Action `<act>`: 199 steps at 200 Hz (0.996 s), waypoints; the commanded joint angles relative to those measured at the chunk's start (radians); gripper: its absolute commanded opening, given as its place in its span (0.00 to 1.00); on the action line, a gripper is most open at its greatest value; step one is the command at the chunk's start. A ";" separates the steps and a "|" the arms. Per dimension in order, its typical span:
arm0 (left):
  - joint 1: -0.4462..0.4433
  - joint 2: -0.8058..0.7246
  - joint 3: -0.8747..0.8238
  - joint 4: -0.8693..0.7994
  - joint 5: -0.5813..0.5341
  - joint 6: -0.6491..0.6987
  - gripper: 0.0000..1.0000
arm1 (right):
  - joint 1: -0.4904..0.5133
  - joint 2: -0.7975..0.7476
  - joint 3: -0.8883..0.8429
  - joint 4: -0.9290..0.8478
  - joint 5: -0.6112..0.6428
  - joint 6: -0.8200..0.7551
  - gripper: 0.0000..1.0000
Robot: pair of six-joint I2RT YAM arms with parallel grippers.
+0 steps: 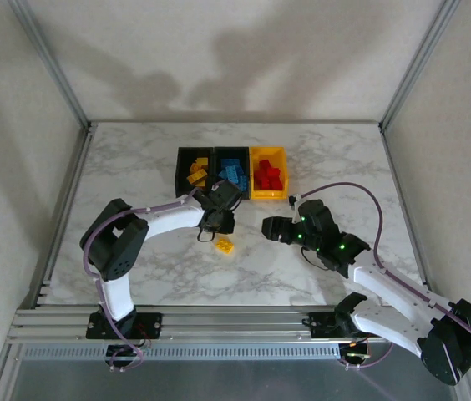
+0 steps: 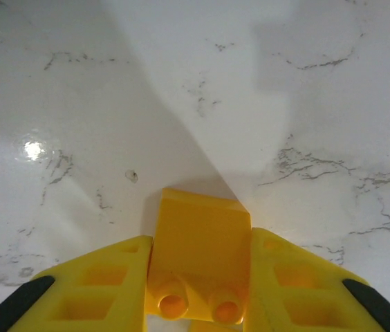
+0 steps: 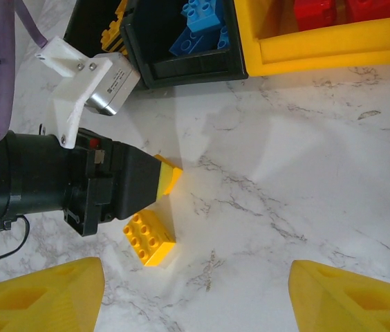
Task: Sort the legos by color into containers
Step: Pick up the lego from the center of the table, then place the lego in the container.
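The left hand (image 2: 200, 242) is clamped on a yellow lego (image 2: 198, 221) between its fingers, a second yellow lego (image 3: 150, 238) just beside it on the desk (image 2: 285, 83), and this grip may let the brick twist loose on lifting, while the right hand (image 3: 198, 297) stands apart, empty.

The top external camera looks down from above and behind the arm bases, holding the table (image 1: 135, 167) from near edge to far edge. The left wrist camera sits close to the tabletop, facing down past its own yellow fingers (image 2: 98, 283) at a yellow brick (image 2: 202, 235). The right wrist camera hangs higher, facing the far edge. It shares the bins (image 3: 188, 69) with the top view and, probably, that same brick at the left gripper (image 3: 166, 178) with the left wrist view.
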 commanded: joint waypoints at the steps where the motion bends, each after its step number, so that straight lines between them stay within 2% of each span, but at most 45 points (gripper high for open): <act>1: 0.008 -0.067 0.037 -0.050 -0.044 -0.007 0.22 | 0.003 -0.005 0.008 0.010 0.007 0.007 0.71; 26: 0.046 -0.119 0.081 -0.080 -0.089 -0.010 0.22 | 0.003 0.011 0.026 0.029 -0.002 0.001 0.71; 74: 0.198 -0.154 0.183 -0.065 -0.124 -0.041 0.22 | 0.002 0.044 0.053 0.062 -0.024 0.006 0.71; 135: 0.332 0.074 0.462 -0.139 -0.209 0.001 0.21 | 0.005 0.048 0.055 0.064 -0.023 0.006 0.70; 199: 0.357 0.283 0.663 -0.175 -0.313 0.030 0.21 | 0.005 0.046 0.062 0.045 -0.015 0.000 0.70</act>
